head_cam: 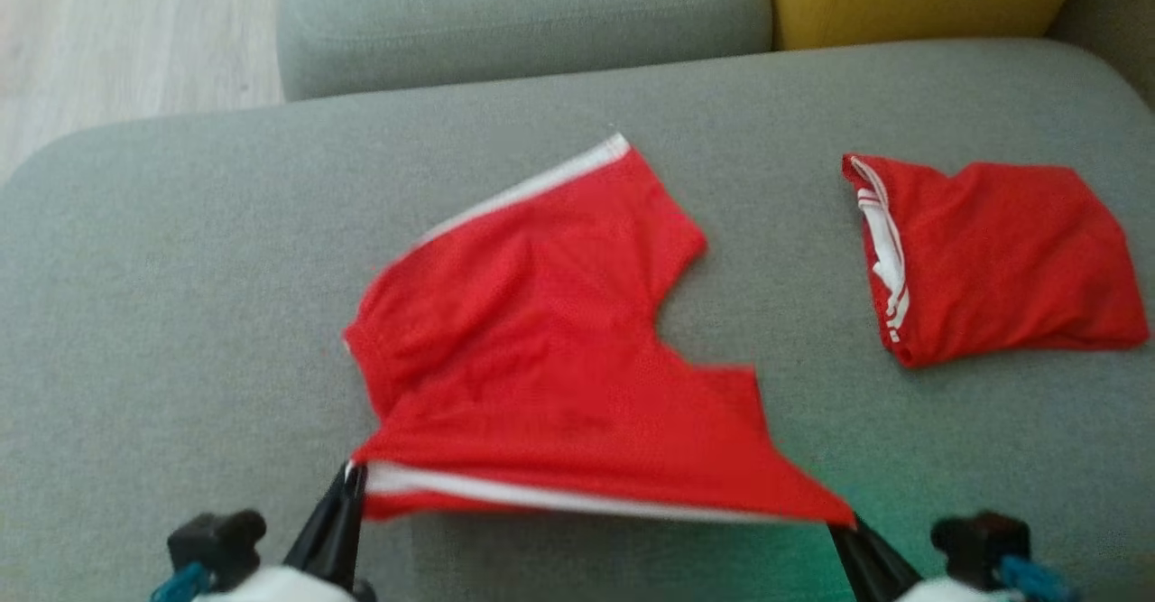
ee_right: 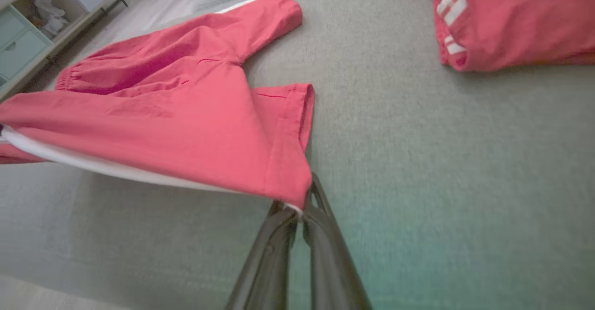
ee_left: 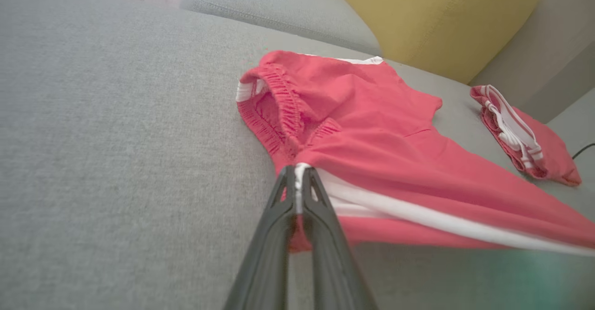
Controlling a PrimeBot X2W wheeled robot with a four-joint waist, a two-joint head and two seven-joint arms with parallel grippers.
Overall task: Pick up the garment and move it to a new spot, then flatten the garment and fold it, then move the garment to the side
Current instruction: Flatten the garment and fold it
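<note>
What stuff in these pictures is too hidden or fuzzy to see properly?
- Right wrist view: tips of the right gripper, covered by a corner of the shorts.
- Right wrist view: folded red garment, cut off by the top and right edges.
- Right wrist view: small pale object in the cabinet, too small and blurred.
- Left wrist view: black cable, cut off by the right edge.

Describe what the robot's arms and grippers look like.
Left gripper and right gripper each have two long, slim, dark grey fingers tapering to narrow tips. Beside each sit a black knobbly block, a blue fitting and a pale forearm.
</note>
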